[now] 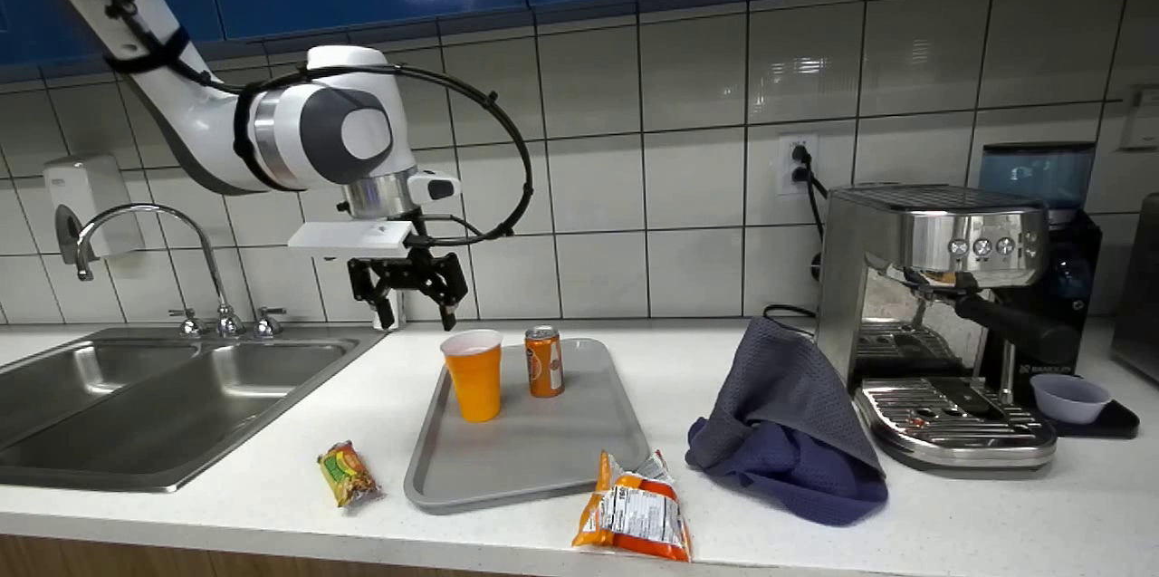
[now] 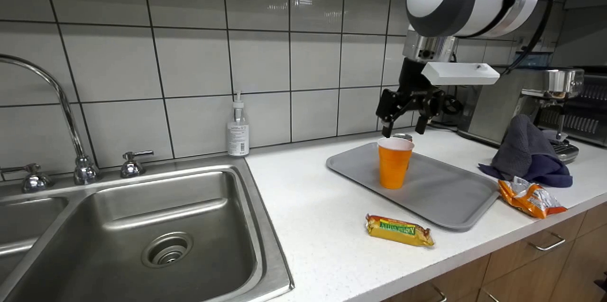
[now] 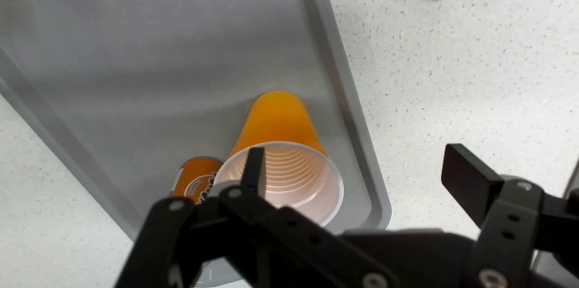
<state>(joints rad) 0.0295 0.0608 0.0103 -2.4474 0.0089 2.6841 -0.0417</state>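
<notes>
In an exterior view, the arm point(image 1: 335, 124) reaches in from the upper left, and its gripper point(image 1: 417, 322) points downward with the two fingers point(image 1: 447, 287) standing wide apart. The nearest thing is an orange cup point(image 1: 475, 387), upright on a gray tray point(image 1: 543, 459), its rim slightly below the fingertips with a gap showing. An orange can point(image 1: 544, 364) stands beside the cup on the same tray. A chip bag point(image 1: 638, 509) lies at the tray's front corner, and a small snack bar point(image 1: 347, 473) rests on the white counter point(image 1: 263, 488) between tray and sink point(image 1: 190, 405). A heap of gray and blue cloth point(image 1: 788, 423) sits next to a coffee machine point(image 1: 942, 224).

In an exterior view, the gripper hangs over the cup, which hides most of the can. A soap bottle point(image 2: 238, 133) stands against the tiled wall point(image 2: 256, 62) by the sink's back corner.

In the wrist view, one finger crosses the cup's open mouth, covering part of the rim, while the opposite finger is over the counter, past the tray's edge. The can shows partly beside the cup, and one end of the snack bar appears at the top.
</notes>
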